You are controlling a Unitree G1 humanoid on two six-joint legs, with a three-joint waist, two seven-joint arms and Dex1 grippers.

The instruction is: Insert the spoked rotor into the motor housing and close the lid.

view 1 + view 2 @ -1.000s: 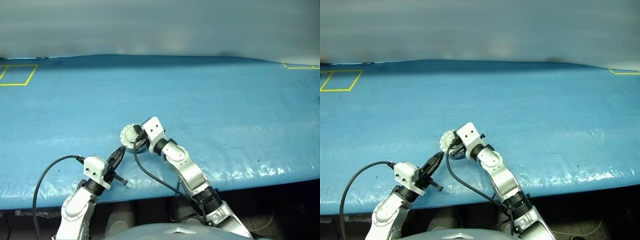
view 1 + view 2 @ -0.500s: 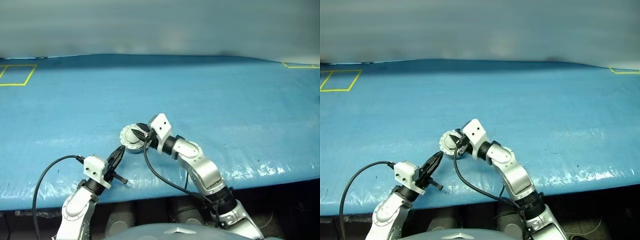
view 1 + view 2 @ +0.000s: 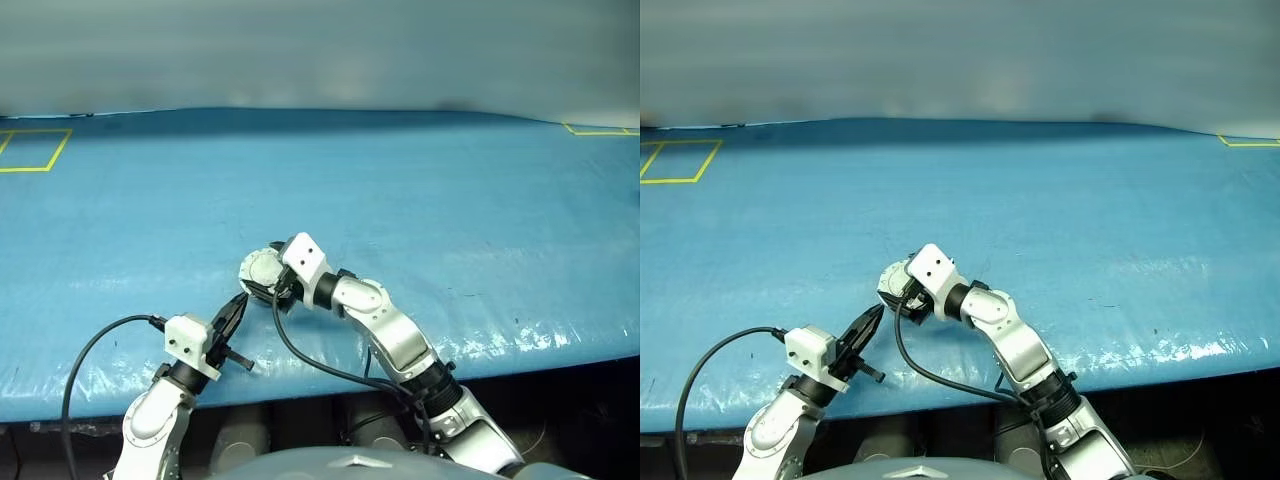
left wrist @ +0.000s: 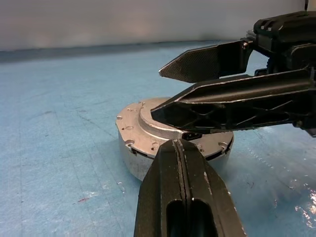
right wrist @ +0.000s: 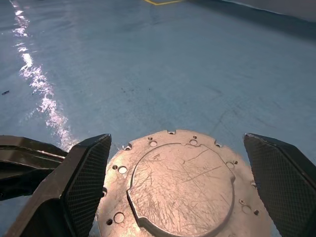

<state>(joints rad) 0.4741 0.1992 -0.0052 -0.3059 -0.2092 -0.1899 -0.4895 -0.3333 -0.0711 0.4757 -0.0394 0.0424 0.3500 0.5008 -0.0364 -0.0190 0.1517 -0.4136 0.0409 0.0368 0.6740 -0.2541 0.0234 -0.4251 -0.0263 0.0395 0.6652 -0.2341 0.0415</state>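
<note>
Spreading right hand (image 5: 175,148) wide: pinched near-shut at the lid a second ago, now standing fully apart and gripping nothing. Letting go of the lid (image 5: 182,192), which is lying flat, plain face and raised hub up, between and just under the spread fingers. Hovering low over it; hard to tell whether one finger is brushing the rim.

Keeping left hand (image 4: 178,144) pressed shut and empty, parked where it was, tip aimed at the motor housing (image 4: 129,160) just ahead of it and not quite touching.

Reading this as the lid already folded down onto the housing: seeing grey wall below, lid not quite flush on top, a dark gap showing on the side facing the left hand. Not seeing the spoked rotor anywhere on the table, so judging it to be inside. Judging the task as practically finished, with only pulling the right hand clear and perhaps checking the seating left.

Working on a table (image 3: 450,200) covered in blue sheeting, slightly wrinkled and glaring along the edge nearest both hands. Noting yellow tape outlines (image 3: 35,150) far beyond the hands at the far corners, and a plain grey wall (image 3: 320,50) behind.
</note>
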